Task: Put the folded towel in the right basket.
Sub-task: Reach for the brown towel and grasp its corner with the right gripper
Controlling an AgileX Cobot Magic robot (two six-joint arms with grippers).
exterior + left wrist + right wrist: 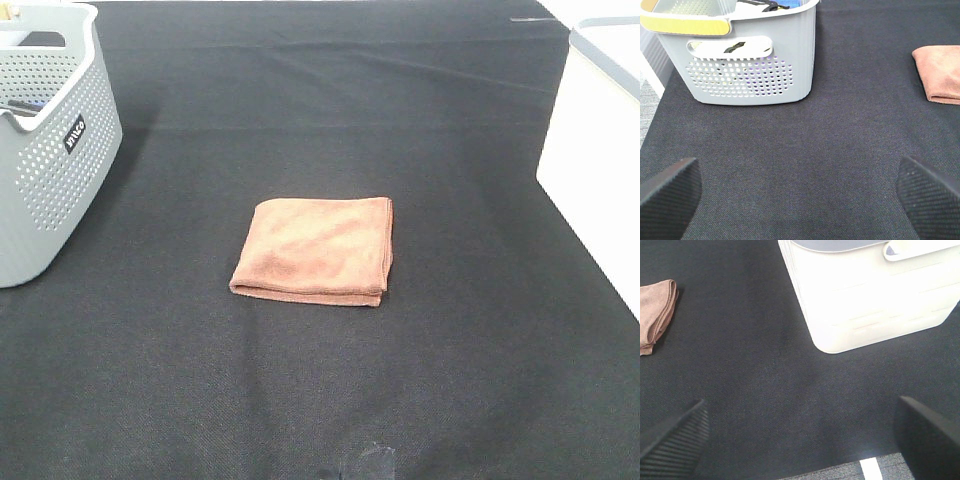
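Sitting flat in the middle of your bench (300, 400), the folded towel (315, 250) has dark cloth showing round every edge, well apart from the white right basket (600, 160) and grey left basket (50, 140). Your left claw (800, 195) and right claw (802, 437) are spread wide, gripping nothing.

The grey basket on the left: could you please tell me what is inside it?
Inside the grey basket, only scraps show over the rim: a black item and a blue item. Its walls hide the rest.
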